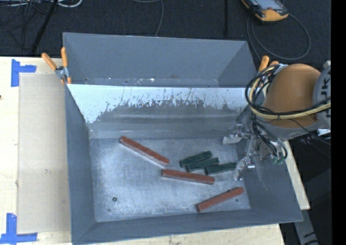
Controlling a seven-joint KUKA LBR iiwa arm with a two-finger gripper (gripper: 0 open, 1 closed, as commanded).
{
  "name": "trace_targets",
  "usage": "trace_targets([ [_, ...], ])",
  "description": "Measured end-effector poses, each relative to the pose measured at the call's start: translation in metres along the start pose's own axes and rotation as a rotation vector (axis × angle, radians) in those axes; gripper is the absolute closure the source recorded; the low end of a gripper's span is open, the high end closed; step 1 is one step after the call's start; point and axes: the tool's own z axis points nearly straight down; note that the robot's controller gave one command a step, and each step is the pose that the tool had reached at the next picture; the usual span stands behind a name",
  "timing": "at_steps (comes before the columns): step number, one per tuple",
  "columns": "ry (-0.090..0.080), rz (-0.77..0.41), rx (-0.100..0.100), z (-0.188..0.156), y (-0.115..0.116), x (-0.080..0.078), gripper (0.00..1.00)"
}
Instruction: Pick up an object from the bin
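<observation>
The arm reaches in from the right edge of the frame, its wrist under a rounded orange cover looped with black and yellow cables; below and to the left of that cover the claw hangs low inside the grey metal bin, close to the bin's right wall; whether the claw is apart or together cannot be told from this angle.

Closest to it is the nearest green stick, dark and slim, lying almost level on the bin floor to the right of the middle; its right end meets the tip of the claw, though whether the two touch cannot be told. Just to its left and a little higher lies the middle green stick; the upper green stick lies right against that one, both tilted slightly up to the right.

Three reddish-brown sticks share the floor: the long brown stick slants from upper left down to lower right, left of the middle; the middle brown stick lies just below the green ones, dipping a little to the right; the lower brown stick sits toward the lower right of the floor, below the claw, rising to the right and apart from the rest.
</observation>
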Motion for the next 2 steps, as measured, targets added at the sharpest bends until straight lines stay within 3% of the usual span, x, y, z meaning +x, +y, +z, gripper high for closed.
trace_targets([
  [1,0.0,0.0,0.0,0.0,0.0,0.0,0.0],
  [2,-0.005,-0.052,0.001,0.054,-0.006,-0.029,1.0],
])
